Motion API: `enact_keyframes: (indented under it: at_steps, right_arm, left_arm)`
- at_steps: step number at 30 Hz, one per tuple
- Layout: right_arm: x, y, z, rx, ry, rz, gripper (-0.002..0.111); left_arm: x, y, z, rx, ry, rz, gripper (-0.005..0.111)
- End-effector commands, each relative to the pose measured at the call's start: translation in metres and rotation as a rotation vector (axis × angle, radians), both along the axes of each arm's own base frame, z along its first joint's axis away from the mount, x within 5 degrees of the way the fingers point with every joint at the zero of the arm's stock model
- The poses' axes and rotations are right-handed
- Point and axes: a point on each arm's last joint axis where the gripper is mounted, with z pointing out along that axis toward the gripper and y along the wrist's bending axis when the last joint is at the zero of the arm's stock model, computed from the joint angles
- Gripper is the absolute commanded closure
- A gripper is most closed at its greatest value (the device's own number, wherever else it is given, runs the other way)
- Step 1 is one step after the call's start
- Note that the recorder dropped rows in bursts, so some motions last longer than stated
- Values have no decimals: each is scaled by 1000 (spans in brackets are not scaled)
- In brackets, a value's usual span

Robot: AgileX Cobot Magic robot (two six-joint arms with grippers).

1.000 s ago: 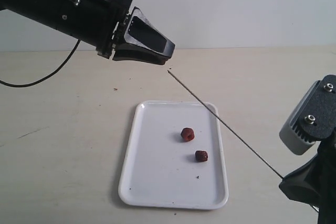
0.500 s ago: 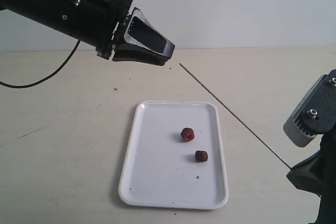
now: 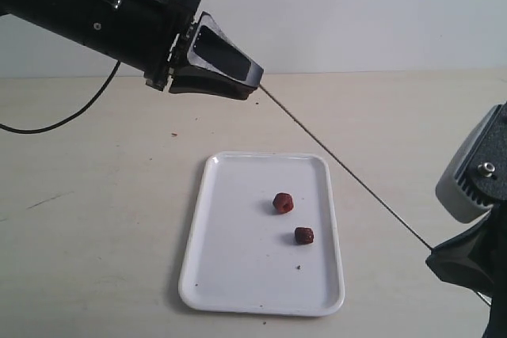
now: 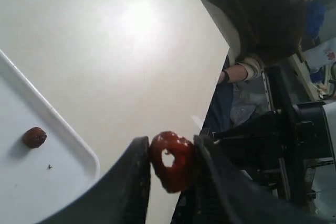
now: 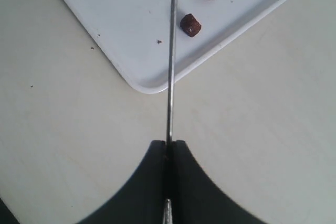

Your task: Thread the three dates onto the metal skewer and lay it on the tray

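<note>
My left gripper [image 3: 252,86] hovers above the table behind the tray [image 3: 234,235], shut on one date [image 4: 172,161]; light shows through a hole in that date. My right gripper [image 3: 432,259], low at the right, is shut on the metal skewer [image 3: 341,168]. The rod slants up to the left, and its tip reaches the left fingertips. In the right wrist view the skewer [image 5: 170,51] runs straight out from my right gripper [image 5: 168,144] over the tray's corner [image 5: 147,82]. Two dates [image 3: 283,203] [image 3: 303,235] lie on the tray.
A black cable [image 3: 79,108] trails across the table at the left. Small crumbs dot the tray and the tabletop. Beyond the table's edge, the left wrist view shows a seated person [image 4: 262,35] and dark equipment [image 4: 294,145].
The skewer's tip has swung from in front of the left gripper, out to the right, then up to the left fingertips. The right gripper shifted slightly. The left arm stayed still.
</note>
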Motion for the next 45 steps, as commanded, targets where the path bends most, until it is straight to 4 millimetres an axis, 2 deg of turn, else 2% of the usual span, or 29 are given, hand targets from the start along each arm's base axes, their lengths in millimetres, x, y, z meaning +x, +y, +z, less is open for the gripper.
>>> enact_keyframes:
  at_steps: [1, 7, 22, 30, 37, 42, 45]
  right_arm:
    - [1, 1, 6, 11, -38, 16, 108]
    - [-1, 0, 4, -8, -5, 15, 108]
    - [3, 2, 7, 21, -52, 15, 108]
    - [5, 3, 2, -4, -11, 15, 108]
    - [-13, -8, 12, 19, -22, -6, 108]
    - [-26, -25, 16, -42, -19, -91, 108]
    - [-32, -36, 17, -114, -19, -114, 108]
  left_arm:
    - [-1, 0, 0, -6, 13, 7, 77]
    - [0, 0, 1, -17, 17, 11, 77]
    - [0, 0, 1, -16, 21, 13, 77]
    - [-1, -1, 2, -24, 29, 16, 77]
    - [-1, -1, 1, -10, 39, 19, 77]
    - [-3, -4, 3, -30, 52, 21, 77]
    - [-9, -14, 5, -52, 66, 0, 77]
